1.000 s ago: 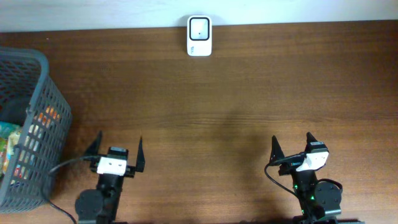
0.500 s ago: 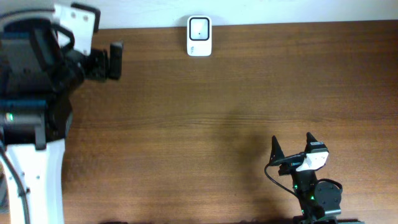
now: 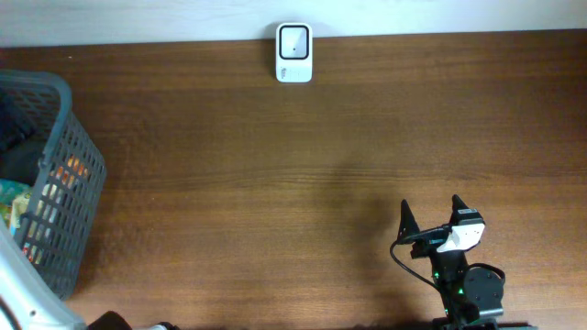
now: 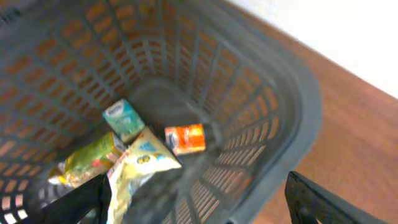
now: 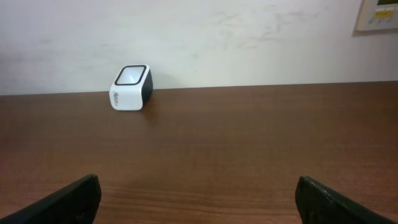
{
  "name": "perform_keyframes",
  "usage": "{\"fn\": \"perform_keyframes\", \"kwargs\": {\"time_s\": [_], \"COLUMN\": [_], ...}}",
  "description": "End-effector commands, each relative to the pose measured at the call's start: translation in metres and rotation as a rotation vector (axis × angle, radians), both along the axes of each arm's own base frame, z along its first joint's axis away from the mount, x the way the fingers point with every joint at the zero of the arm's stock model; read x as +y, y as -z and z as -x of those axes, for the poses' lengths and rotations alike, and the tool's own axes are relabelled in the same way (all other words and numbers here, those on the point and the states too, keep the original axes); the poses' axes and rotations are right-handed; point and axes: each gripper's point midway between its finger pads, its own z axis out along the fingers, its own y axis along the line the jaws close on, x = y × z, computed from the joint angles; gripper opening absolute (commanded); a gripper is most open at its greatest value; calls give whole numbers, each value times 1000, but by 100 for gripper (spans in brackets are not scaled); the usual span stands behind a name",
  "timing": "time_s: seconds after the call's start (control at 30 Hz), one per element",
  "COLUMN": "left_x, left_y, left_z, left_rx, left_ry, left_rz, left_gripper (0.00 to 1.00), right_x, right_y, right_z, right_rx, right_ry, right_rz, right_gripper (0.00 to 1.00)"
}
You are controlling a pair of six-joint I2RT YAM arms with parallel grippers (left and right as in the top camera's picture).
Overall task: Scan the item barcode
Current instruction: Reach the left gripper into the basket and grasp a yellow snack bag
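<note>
Overhead first: a grey mesh basket (image 3: 66,119) is seen at the left edge of the wooden surface (image 3: 275,183), with packets showing through its wall; the goods to be scanned are thus placed inside it, well apart from the white barcode scanner (image 3: 294,53) at the far edge; the right end effector (image 3: 431,218) is parked near the front edge, fingers spread wide, nothing between them; of the left arm (image 3: 27,298) only a white part is caught at the bottom corner.

Left wrist now: the left end effector (image 4: 196,202) is held above the mesh basket (image 4: 298,106), fingers far apart, nothing gripped; on the basket floor a teal carton (image 4: 123,119), an orange packet (image 4: 185,138), a yellow-and-white pouch (image 4: 140,165) and a green packet (image 4: 87,160) are found bunched together; which is meant cannot be told, and no barcode can be read through the blur; the carton is judged light and stiff, best taken across its flat faces; the pouch is expected to be soft, slippery and prone to slump; the orange packet, lying clearest, is judged the easiest pick.

Right wrist: the barcode scanner (image 5: 131,87) is shown by the wall (image 5: 249,37), window tilted upward; the right end effector (image 5: 199,202) is seen wide and empty.
</note>
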Motion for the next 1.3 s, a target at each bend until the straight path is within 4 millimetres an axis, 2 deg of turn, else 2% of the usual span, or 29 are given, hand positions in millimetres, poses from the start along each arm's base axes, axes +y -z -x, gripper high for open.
{"fn": "perform_keyframes", "kwargs": {"time_s": [0.0, 0.07, 0.2, 0.27, 0.3, 0.4, 0.43, 0.53, 0.6, 0.63, 0.67, 0.7, 0.73, 0.8, 0.87, 0.97, 1.03, 1.07, 1.2, 1.27], "left_x": [12, 29, 66, 71, 73, 83, 84, 85, 82, 78, 74, 72, 72, 73, 73, 80, 90, 89, 85, 89], "left_y": [44, 79, 127, 149, 167, 201, 210, 252, 268, 280, 289, 293, 294, 293, 293, 265, 224, 210, 184, 152], "left_z": [2, 8, 21, 22, 24, 32, 34, 35, 39, 43, 47, 49, 50, 49, 48, 31, 16, 8, -4, -17], "left_rx": [126, 214, 324, 380, 413, 446, 457, 496, 508, 521, 531, 539, 539, 535, 526, 453, 399, 362, 286, 202], "left_ry": [-65, -160, -289, -301, -308, -324, -310, -187, -180, -178, -177, -176, -176, -177, -191, -223, -221, -202, -214, -235], "left_rz": [95, 176, 241, 253, 259, 241, 237, 184, 188, 199, 206, 212, 213, 210, 213, 235, 212, 226, 272, 271], "left_gripper": [86, 86, 85, 85, 89, 96, 97, 97, 93, 87, 77, 61, 28, 18, 0, 0, 0, 0, 0, 0], "right_x": [1, 1, 1, 1, 1, 1, 1, 1, 1, 1, 1, 1, 1, 1, 1, 1, 1, 1, 1, 1], "right_y": [3, 3, 3, 3, 3, 3, 3, 3, 3, 3, 3, 3, 3, 3, 3, 3, 3, 3, 3, 3], "right_z": [0, 0, 0, 0, 0, 0, 0, 0, 0, 0, 0, 0, 0, 0, 0, 0, 0, 0, 0, 0], "right_rx": [4, 4, 4, 4, 4, 4, 4, 4, 4, 4, 4, 4, 4, 4, 4, 4, 4, 4, 4, 4], "right_ry": [-4, -3, -3, -3, -3, -3, -3, -3, -3, -3, -3, -3, -3, -3, -3, -3, -3, -3, -3, -3], "right_rz": [5, 5, 5, 5, 5, 5, 5, 5, 5, 5, 5, 5, 5, 5, 5, 5, 5, 5, 5, 5], "right_gripper": [99, 99, 99, 99, 99, 99, 99, 99, 99, 99, 99, 99, 99, 99, 99, 99, 99, 99, 99, 99]}}
